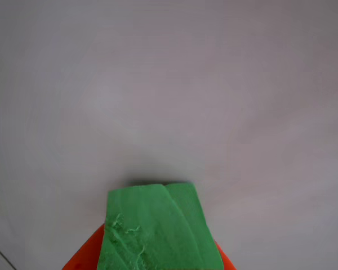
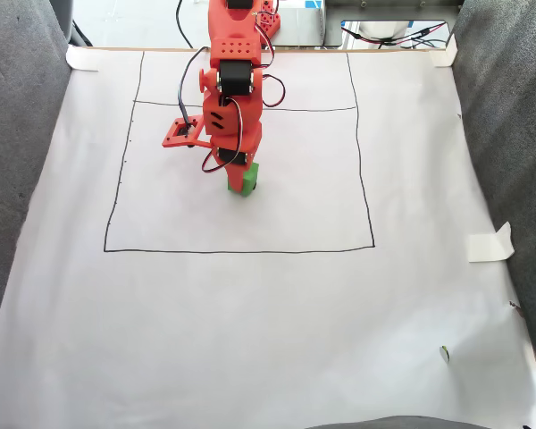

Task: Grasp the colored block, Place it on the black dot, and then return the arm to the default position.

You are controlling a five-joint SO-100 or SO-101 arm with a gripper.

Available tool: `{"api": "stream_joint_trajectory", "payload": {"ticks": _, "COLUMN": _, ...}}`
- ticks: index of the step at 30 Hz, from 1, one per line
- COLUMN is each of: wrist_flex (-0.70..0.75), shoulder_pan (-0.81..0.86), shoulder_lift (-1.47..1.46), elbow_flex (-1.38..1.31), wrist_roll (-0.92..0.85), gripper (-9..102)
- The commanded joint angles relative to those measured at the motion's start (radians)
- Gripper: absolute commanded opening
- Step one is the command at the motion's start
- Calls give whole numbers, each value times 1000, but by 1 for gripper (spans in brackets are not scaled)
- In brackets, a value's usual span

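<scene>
Gripping the colored block (image 2: 245, 180) between its orange fingers, the end effector (image 2: 242, 175) hangs at the tip of the orange arm (image 2: 231, 80), which reaches down from the far edge of the desk in the fixed view. The block is a small bright green cube, and it sits inside the large rectangle of thin dark drawn lines (image 2: 241, 251) on the white paper (image 2: 250, 340), near the middle of that rectangle and about halfway between the horizontal line that crosses it and its near edge. Whether the cube rests on the paper or is lifted slightly above it cannot be told from this angle. In the other view the same block (image 1: 158, 228) fills the lower centre, its near face rough and frayed with loose green fibres, and orange fingers (image 1: 85, 252) show on either side of it at the bottom edge, pressed against its flanks. A dark shadow lies on the white surface just beyond the top edge of the cube. Black and red wires (image 2: 196, 85) loop along the arm's side. Grey fabric (image 2: 18, 134) borders the paper left and right, and a piece of tape (image 2: 488, 243) lies at the paper's right edge.
</scene>
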Motion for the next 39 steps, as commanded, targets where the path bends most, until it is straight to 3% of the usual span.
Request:
{"api": "stream_joint_trajectory", "payload": {"ticks": 1, "wrist_flex": 29, "shoulder_pan": -6, "shoulder_lift": 61, "elbow_flex": -48, "wrist_roll": 11, "gripper": 0}}
{"api": "stream_joint_trajectory", "payload": {"ticks": 39, "wrist_flex": 51, "shoulder_pan": -11, "shoulder_lift": 38, "elbow_flex": -52, "wrist_roll": -25, "gripper": 0}}
